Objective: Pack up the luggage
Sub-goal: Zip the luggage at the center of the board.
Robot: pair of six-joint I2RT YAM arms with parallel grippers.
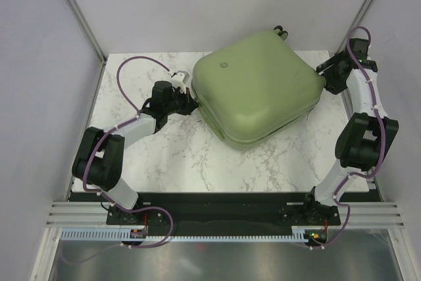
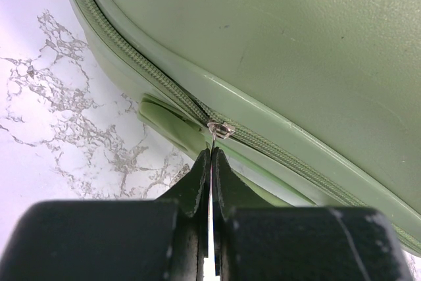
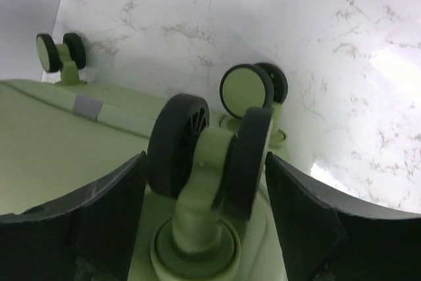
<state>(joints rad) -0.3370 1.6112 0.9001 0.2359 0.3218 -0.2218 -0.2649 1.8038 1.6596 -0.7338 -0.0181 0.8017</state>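
The left gripper (image 2: pixel 210 161) is pinched tight on the zipper pull (image 2: pixel 220 129) at the left edge of the closed suitcase (image 1: pixel 256 90), which lies flat on the table (image 1: pixel 197 162). The right gripper (image 3: pixel 205 182) stands wide, straddling a twin-wheel (image 3: pixel 176 144) caster and gripping nothing.

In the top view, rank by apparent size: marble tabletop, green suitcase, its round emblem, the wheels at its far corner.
1. White marble-patterned tabletop.
2. Light sage-green hard-shell suitcase.
3. Black wheels at the far corner and small round emblem: both tiny, wheels partly hidden, so unranked.
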